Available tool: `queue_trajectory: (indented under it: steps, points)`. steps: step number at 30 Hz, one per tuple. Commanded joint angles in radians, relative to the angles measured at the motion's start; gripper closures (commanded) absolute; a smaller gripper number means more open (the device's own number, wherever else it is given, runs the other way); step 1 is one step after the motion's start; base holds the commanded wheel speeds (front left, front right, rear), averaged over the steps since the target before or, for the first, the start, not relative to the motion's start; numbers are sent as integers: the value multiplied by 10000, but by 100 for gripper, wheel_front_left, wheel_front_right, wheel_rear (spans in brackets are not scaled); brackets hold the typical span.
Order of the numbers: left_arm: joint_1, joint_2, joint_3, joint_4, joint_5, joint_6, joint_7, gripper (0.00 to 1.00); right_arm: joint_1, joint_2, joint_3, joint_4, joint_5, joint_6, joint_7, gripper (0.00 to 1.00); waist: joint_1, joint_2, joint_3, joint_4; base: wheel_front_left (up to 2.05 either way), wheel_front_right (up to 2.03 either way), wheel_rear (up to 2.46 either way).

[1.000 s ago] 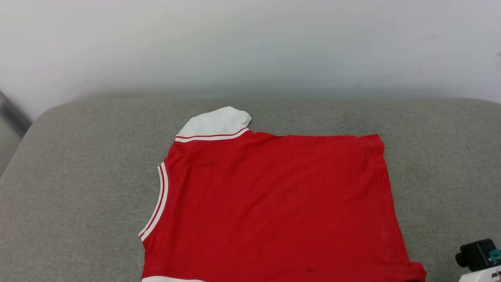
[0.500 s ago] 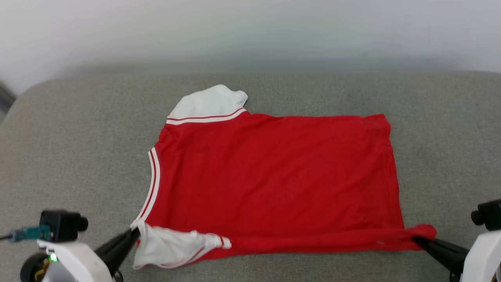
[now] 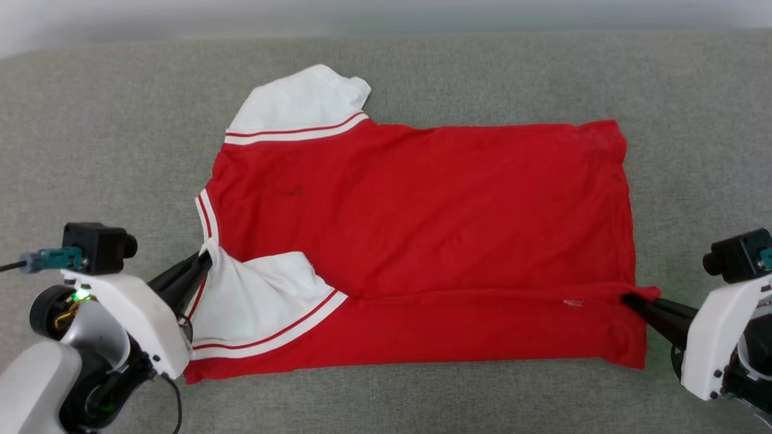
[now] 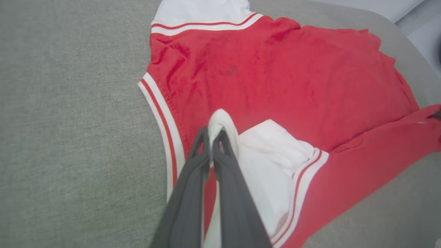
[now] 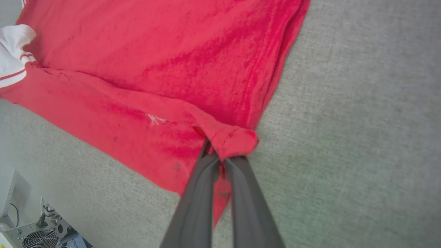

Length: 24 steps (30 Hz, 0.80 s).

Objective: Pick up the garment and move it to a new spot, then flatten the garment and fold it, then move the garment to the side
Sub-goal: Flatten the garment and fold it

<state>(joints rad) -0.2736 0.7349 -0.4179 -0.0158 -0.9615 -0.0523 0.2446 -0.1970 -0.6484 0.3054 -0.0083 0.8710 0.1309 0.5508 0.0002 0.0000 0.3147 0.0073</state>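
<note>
The garment (image 3: 422, 211) lies on the grey cushion (image 3: 108, 120), its near edge folded over. The left gripper (image 3: 205, 260) fingers pinch its white sleeve; the right gripper (image 3: 628, 298) fingers pinch its near right corner.

The garment (image 3: 434, 199) is showing plain red across its body, with white sleeves (image 3: 295, 99) trimmed in red-and-white stripes; the same striping is running along the neckline (image 3: 204, 211). The cushion (image 3: 108, 120) underneath is showing a flecked grey weave. The jaws are showing dark grey, the wrist housings (image 3: 132, 313) white, one glowing with a small green light (image 3: 78, 295).
</note>
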Motion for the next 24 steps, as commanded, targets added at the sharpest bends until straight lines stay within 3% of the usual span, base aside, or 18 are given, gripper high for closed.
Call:
queue_trajectory:
  steps: [1,7,8,9,10,17,24]
  points:
    - [-125,-55,-7,59,57,-20,12,100,-171,65,33,34,-57,-4,-8,100,-2,0,174,-1,0,0,0]
    - [-824,-398,-389,1203,692,-131,-247,100,-832,313,531,682,-485,-4,-66,100,-2,0,344,-28,0,0,0]
    - [-907,-474,-473,1360,755,-153,-284,80,-925,385,528,802,-555,-4,-159,95,-2,0,334,-10,0,0,0]
    - [-966,-557,-526,1561,817,-164,-310,43,-987,435,518,935,-643,-4,-257,6,-2,0,294,14,0,0,0]
    - [-998,-640,-573,1748,849,-128,-342,0,-987,473,544,1053,-716,-4,-321,0,-2,0,244,30,0,0,0]
    - [-815,-958,-674,2440,911,-19,-708,0,-958,416,903,1356,-1391,-7,-220,0,-2,0,-289,84,0,0,0]
    - [57,-744,-482,1931,376,335,-421,0,-319,738,381,1095,-1862,-5,689,0,-2,0,-849,110,0,0,0]
